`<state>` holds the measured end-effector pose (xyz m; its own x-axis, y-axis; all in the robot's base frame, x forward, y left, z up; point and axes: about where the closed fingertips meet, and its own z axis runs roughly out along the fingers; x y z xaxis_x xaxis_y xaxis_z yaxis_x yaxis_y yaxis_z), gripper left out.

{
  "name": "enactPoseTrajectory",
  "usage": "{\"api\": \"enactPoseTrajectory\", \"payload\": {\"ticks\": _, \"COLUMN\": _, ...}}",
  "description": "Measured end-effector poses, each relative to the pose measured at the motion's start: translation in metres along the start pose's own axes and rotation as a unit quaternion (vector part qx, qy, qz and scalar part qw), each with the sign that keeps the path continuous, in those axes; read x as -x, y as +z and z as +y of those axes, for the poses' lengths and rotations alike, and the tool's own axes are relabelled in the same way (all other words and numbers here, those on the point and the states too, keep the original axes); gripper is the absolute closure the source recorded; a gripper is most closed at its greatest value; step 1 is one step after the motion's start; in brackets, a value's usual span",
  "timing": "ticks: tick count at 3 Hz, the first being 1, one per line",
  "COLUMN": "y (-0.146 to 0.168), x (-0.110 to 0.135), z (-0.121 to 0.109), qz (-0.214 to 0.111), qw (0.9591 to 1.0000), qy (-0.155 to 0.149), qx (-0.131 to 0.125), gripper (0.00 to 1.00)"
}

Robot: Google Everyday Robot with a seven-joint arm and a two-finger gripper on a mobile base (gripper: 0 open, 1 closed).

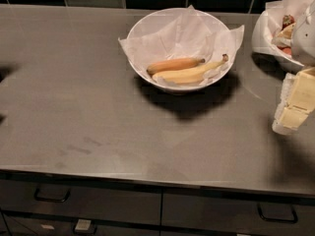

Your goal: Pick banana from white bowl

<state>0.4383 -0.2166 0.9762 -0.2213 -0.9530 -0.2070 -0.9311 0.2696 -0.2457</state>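
Note:
The white bowl (139,33) stands at the back middle of the grey counter, lined with crinkled white paper that sticks past its rim. In it lies the banana (189,73), long, curved and pale yellow, its dark stem tip pointing right. A shorter, orange-toned banana (174,64) lies just behind it, touching it. My gripper (295,104), cream-coloured, hangs at the right edge of the view, above the counter and well to the right of the bowl. It holds nothing that I can see.
A second white bowl (266,36) with paper and small red pieces stands at the back right, partly behind my arm (306,36). A dark tiled wall runs behind the counter (74,107). Drawers with handles (51,196) sit below its front edge.

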Motion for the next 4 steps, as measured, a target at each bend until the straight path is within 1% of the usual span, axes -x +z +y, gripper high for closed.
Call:
{"api": "enactPoseTrajectory", "payload": {"ticks": 1, "y": -0.001, "x": 0.002, "z": -0.004, "qz": -0.005, "qw": 1.0000, "qy": -0.001, "qx": -0.004, "gripper": 0.00}}
{"api": "enactPoseTrajectory", "payload": {"ticks": 2, "y": 0.005, "x": 0.017, "z": -0.025, "qz": -0.043, "qw": 0.9991, "qy": -0.008, "qx": 0.001, "gripper": 0.00}}
{"api": "enactPoseTrajectory", "payload": {"ticks": 3, "y": 0.005, "x": 0.019, "z": -0.028, "qz": -0.048, "qw": 0.9988, "qy": -0.007, "qx": 0.000, "gripper": 0.00}}
{"api": "enactPoseTrajectory", "payload": {"ticks": 4, "y": 0.008, "x": 0.020, "z": -0.031, "qz": -0.070, "qw": 0.9975, "qy": 0.004, "qx": -0.005, "gripper": 0.00}}
